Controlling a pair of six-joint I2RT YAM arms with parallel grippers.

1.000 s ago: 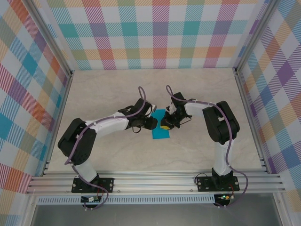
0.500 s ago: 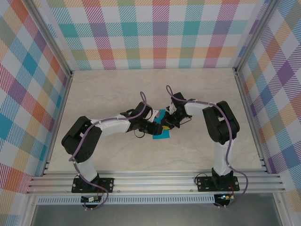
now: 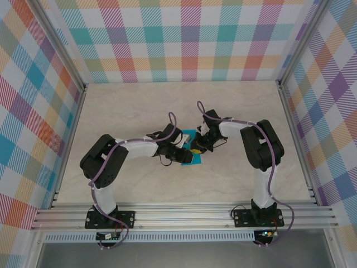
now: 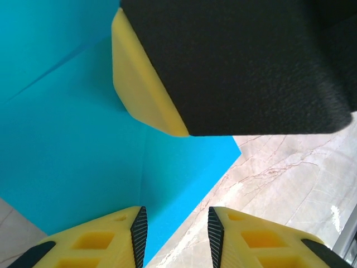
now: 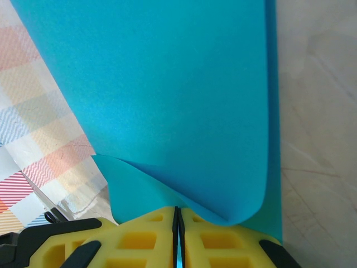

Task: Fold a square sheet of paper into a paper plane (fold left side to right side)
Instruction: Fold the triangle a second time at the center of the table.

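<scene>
The square sheet of paper (image 5: 178, 100), thin matte cyan, curls up ahead of the right gripper (image 5: 177, 219), whose yellow fingers are pinched tight on its lifted edge. Its flat part lies just ahead of and below the left gripper (image 4: 174, 226), jaws partly apart and empty, over the veined table (image 4: 290, 184). The right is nearer, so the fold likely rests with it.

One square sheet of paper (image 4: 72, 145), two pincers: left pincer (image 4: 175, 234), right pincer (image 5: 177, 223)
</scene>
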